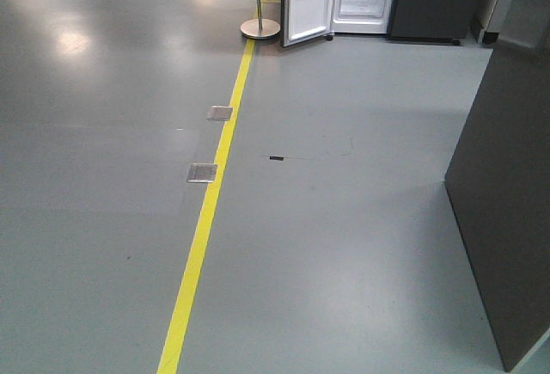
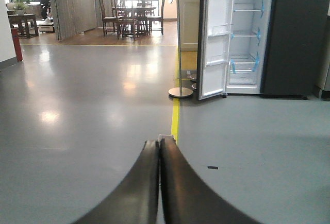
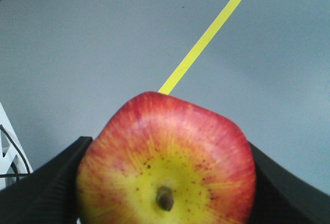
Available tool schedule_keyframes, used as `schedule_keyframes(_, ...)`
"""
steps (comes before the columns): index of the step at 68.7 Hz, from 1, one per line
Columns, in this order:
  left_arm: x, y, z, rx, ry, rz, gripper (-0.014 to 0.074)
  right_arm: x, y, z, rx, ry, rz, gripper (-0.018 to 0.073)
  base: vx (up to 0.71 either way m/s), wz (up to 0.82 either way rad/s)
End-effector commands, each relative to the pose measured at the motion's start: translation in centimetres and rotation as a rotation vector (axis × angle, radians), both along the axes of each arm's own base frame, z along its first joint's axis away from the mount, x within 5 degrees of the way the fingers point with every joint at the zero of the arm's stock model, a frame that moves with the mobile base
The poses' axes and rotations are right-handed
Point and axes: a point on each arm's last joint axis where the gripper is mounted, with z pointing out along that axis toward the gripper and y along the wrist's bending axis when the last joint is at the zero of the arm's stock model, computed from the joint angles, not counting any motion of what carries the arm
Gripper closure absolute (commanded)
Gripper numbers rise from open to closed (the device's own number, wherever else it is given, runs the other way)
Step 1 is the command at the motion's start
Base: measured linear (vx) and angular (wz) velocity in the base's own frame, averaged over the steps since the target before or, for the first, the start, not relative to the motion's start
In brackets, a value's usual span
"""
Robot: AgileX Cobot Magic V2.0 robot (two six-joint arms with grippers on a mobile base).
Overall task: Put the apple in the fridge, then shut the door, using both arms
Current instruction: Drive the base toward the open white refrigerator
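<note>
The apple (image 3: 166, 162) is gripped in the right end effector (image 3: 165, 195). Its dark fingers (image 3: 46, 188) are spread to the fruit's full width and pressed against its left and right flanks, and a small brown pit, stem or calyx, is turned toward the wrist camera. The left end effector (image 2: 159, 145) is closed, finger against finger, with nothing held.

The fridge (image 2: 242, 33) is seen at the far end of the floor (image 1: 344, 219), well apart from both arms. Its door (image 2: 214, 44) is swung open to the left, and its white shelves are marked with strips of blue tape (image 2: 256, 59). A yellow line (image 1: 215, 185) is painted along the floor toward it, and a silver pole (image 2: 180, 38) stands just left of the door.

The apple is judged light, firm and rigid, though its glossy skin may slip and its flesh may bruise if squeezed hard. A grip across the widest girth, as shown, is considered sound. The door is judged a stiff hinged panel, best pushed on its dark outer face near the free edge.

No brand, label or legible writing is found in any view.
</note>
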Motion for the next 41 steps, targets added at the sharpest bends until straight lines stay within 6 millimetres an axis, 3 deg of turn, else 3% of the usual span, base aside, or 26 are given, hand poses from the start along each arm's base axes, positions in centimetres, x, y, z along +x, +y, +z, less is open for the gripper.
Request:
schedule_keyframes(1,-0.21,0.02,1.38,-0.014,-0.112,0.001,0.0603,0.33,0.22,1.08,0.042,-0.057,-0.005,0.0363,0.19,-0.01)
schedule_keyframes(41,-0.21,0.02,1.38,-0.014,-0.112,0.001,0.0603,0.33,0.22,1.08,0.042,-0.057,-0.005,0.0363,0.2,-0.07)
